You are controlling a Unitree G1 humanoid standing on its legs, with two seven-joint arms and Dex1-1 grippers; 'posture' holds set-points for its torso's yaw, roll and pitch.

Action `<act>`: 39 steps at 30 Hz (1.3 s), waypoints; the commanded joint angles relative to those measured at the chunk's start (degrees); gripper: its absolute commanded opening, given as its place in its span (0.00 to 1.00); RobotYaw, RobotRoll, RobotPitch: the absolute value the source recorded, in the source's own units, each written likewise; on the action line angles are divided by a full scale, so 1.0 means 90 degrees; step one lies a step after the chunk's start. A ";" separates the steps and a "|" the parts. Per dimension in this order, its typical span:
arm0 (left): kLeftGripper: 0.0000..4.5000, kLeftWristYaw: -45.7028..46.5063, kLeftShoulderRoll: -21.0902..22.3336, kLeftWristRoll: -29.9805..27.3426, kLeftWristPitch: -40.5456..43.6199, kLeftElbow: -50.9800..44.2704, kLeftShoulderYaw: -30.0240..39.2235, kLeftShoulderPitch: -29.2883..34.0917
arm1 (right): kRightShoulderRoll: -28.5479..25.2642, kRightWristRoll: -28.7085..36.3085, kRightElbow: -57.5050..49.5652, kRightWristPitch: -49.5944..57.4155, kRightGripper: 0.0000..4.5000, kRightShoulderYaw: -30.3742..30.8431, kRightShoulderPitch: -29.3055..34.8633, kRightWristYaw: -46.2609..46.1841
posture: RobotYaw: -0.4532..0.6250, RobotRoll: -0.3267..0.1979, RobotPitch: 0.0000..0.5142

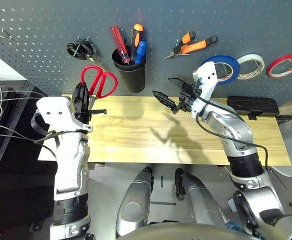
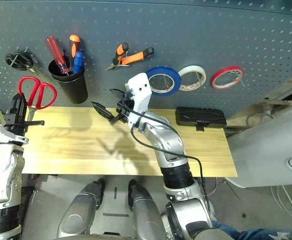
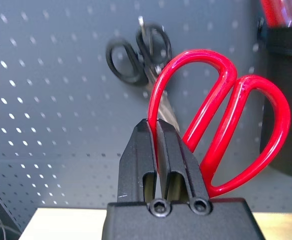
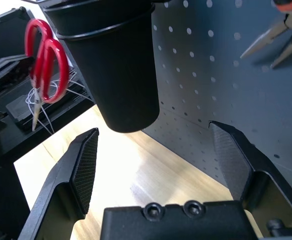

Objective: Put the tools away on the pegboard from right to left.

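Now gripping the red-handled scissors [image 1: 99, 82] with the left gripper [image 3: 158, 125], both fingers pressed together on the edge of one red loop. Standing almost straight up and down: loops on top, blades pointing down at the wooden table [image 1: 186, 140]. Held just in front of the pegboard [image 1: 35, 30], left of the black cup [image 1: 131, 75] and below the black-handled scissors [image 1: 80, 48] on their hook. Hard to see the blades: mostly hidden behind the left gripper from the head, only a thin tip seen from the right wrist. Cannot tell if touching the board or any hook.

Holding nothing in the right gripper [image 4: 153, 129]. Fingers wide apart, aimed sideways at the black cup, up above the table.

Already up on the board: orange-and-black-handled pliers [image 1: 193, 45], lying slanted, nose down to the left, handles up to the right. Just right of them, the blue tape roll [image 1: 223, 67], partly hidden behind the right wrist. Standing in the cup, handle up, the small blue-handled screwdriver [image 1: 140, 50], its tip hidden inside.
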 commanded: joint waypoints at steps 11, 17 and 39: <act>0.00 0.0026 0.0022 -0.0105 0.0003 -0.0304 0.0177 0.0069 | -0.0029 0.0075 0.0060 0.0034 1.00 -0.0015 0.0024 0.0040 | 0.51 0.62 0.59; 0.00 0.0070 0.0115 -0.0203 -0.0027 -0.0055 0.0312 -0.0293 | -0.0017 0.0051 0.0105 -0.0023 1.00 -0.0004 0.0010 0.0043 | 0.52 0.62 0.52; 0.00 -0.0061 0.0352 -0.0375 0.0027 0.1095 0.0385 -0.1325 | 0.0006 -0.0016 0.0251 -0.0238 1.00 0.0037 0.0103 -0.0012 | 0.51 0.62 0.48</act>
